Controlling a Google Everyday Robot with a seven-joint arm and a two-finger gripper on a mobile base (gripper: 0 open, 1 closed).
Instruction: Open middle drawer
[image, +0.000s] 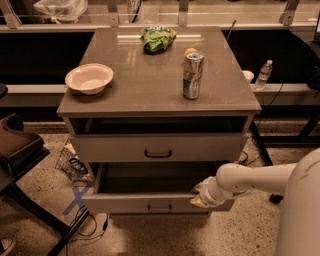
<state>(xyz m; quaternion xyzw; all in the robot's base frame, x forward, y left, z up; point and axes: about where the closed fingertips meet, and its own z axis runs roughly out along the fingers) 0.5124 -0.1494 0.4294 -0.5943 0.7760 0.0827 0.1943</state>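
1. Middle drawer (125, 204) sits low in the centre of the frame. It is already drawn well out from the cabinet, its dark inside is open to view, and its small bar handle (160, 207) is on the front panel.
2. My gripper (199, 196) is at the right end of that drawer's front edge, lower right of centre. It looks to be touching the rim, away from the handle. It is slightly spread, but I cannot tell whether it is pinching the rim.
3. My arm (250, 179) reaches in from the right edge of the frame, level with the drawer's front.
4. Judging from how far out the drawer stands, the opening is mostly done. Any risk now comes from pulling further.
5. Binding: I am at the right end and not the centre, so the drawer could skew on its runners and jam.
6. Slipping: a contact on the rim alone may slide off if I pull at an angle, and my gripper could then knock the upper drawer (115, 149) just above.
7. Overpull: if the drawer reaches its stop and I go on pulling, the whole cabinet may jolt. The tall can (192, 75) standing on the cabinet top (140, 95) would be the likeliest thing to tip. The bowl (89, 78) at upper left and the green bag (157, 38) at the back look steadier.
8. Floor clutter: cables (92, 225) lie near the drawer's left corner, at lower left.
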